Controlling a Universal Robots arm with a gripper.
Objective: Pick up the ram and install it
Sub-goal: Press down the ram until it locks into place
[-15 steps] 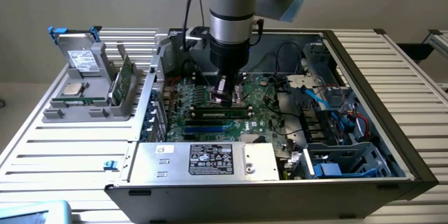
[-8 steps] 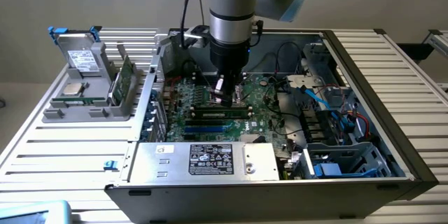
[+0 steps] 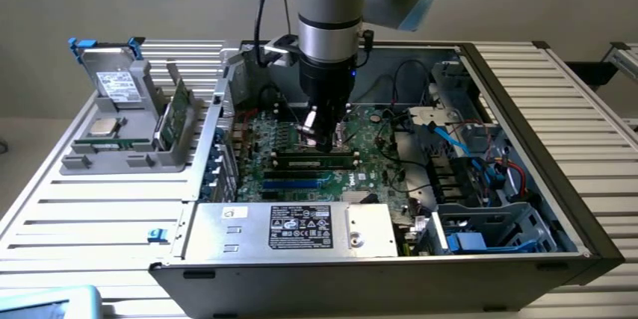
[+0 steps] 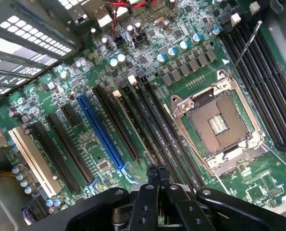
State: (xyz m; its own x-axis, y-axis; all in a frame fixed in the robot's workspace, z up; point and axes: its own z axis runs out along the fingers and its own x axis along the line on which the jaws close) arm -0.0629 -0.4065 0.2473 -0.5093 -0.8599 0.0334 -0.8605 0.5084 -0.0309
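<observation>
At the exterior view's left, a grey holder [image 3: 125, 151] is seen on the slatted bench [image 3: 90, 214], carrying a grey boxy drive with blue tabs [image 3: 115, 72], a square silver processor chip [image 3: 103, 128] and, on edge at its right side, a green board [image 3: 179, 113] – an expansion card, as far as can be judged. Further right, the open computer case [image 3: 399, 259] is laid flat with its motherboard [image 3: 299, 173] exposed. The gripper [image 3: 317, 137] is lowered over the board's middle, and in the wrist view its jaws are seen pressed together with nothing between them, the gripper [image 4: 156, 174] hanging just above the dark memory slots [image 4: 147, 125], beside the empty processor socket [image 4: 218, 122]. In the exterior view the ram [image 3: 317, 160] appears as a long, narrow dark-and-green strip lying along the slots just near of the gripper, seemingly seated – though whether its latches are fully closed cannot be told. The pick-up is therefore judged done and the install largely done; at most a final press remains. At the exterior view's right, cables and a blue-tabbed drive cage [image 3: 488, 233] are seen untouched.
</observation>
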